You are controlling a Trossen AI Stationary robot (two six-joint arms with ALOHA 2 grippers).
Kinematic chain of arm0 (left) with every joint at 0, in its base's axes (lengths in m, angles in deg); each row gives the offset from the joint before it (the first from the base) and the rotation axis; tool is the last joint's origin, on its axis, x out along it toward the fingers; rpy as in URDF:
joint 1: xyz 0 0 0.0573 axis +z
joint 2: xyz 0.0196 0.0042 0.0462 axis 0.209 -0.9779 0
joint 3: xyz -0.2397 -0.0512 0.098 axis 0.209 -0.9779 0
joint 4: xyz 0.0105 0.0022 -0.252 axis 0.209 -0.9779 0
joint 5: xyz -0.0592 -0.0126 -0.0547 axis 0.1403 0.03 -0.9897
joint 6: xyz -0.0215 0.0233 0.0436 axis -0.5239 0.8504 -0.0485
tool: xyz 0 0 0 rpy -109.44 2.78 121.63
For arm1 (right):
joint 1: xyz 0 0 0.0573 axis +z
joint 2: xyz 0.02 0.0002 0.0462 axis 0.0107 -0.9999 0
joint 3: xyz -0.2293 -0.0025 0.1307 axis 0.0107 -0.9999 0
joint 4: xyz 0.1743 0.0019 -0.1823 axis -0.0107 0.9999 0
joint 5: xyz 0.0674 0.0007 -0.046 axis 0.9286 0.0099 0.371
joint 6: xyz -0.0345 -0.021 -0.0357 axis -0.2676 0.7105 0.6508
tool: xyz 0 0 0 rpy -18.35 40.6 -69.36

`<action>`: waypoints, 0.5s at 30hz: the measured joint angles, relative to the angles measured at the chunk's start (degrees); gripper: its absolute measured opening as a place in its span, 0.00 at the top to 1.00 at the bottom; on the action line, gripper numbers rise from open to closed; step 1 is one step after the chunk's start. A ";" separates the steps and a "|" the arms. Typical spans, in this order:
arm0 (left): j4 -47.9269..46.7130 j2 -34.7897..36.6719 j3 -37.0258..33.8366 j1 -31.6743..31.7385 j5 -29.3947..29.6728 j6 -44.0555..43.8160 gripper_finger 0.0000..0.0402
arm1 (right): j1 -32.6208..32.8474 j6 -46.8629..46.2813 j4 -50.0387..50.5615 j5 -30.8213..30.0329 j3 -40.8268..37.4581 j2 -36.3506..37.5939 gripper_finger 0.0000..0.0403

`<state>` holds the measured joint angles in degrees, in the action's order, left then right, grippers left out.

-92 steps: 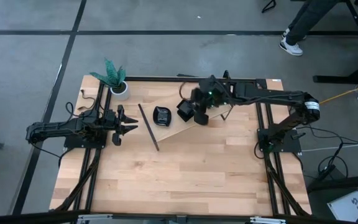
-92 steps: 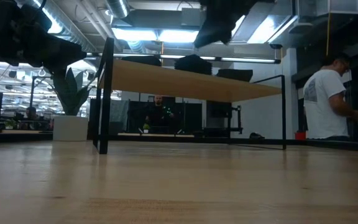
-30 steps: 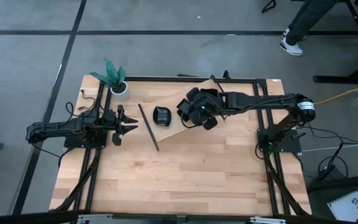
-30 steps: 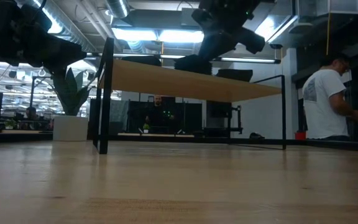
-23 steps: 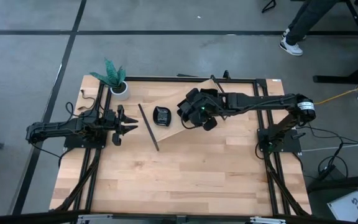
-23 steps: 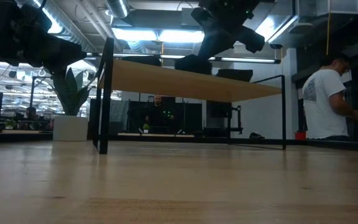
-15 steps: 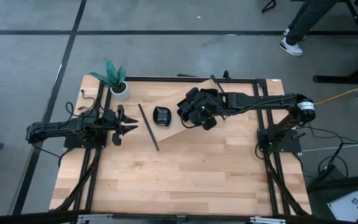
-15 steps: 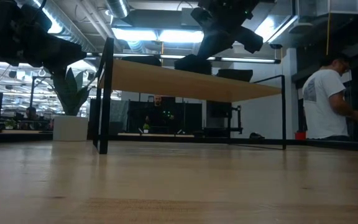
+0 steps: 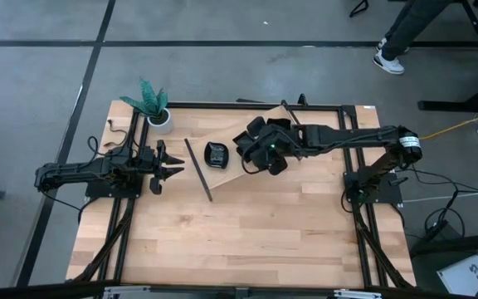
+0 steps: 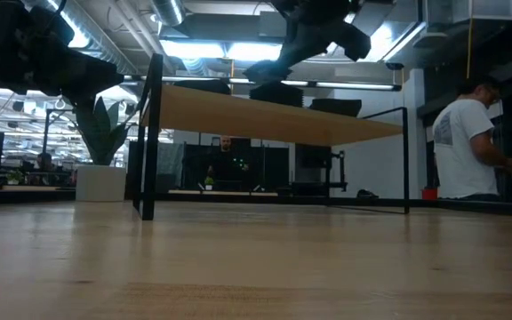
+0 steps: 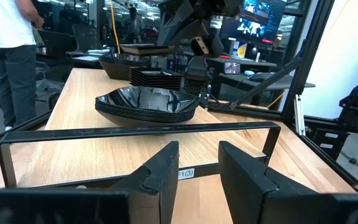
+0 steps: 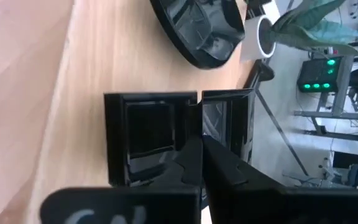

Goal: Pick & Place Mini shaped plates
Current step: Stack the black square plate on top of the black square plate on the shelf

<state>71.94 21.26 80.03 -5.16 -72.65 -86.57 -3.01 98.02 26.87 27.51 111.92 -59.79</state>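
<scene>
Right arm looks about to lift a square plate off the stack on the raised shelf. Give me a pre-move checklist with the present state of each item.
1. Right gripper shut on the top square plate's rim: ok.
2. One plate only taken from the square stack: cannot tell.
3. Stack of rounded plates apart from the gripper: ok.
4. Left gripper open, parked at the table's left side, out of the path: ok.
5. Potted plant at the far left corner, out of the way: ok.

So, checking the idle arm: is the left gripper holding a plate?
No, the left gripper stands open with nothing between its fingers.
</scene>
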 joint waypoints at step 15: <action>0.01 0.00 -0.01 0.01 0.00 0.00 0.73 | 1.28 -5.91 5.03 1.12 0.01 0.00 0.99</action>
<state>71.95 21.26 80.01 -5.15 -72.65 -86.57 -1.74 92.11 31.90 28.62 111.93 -59.79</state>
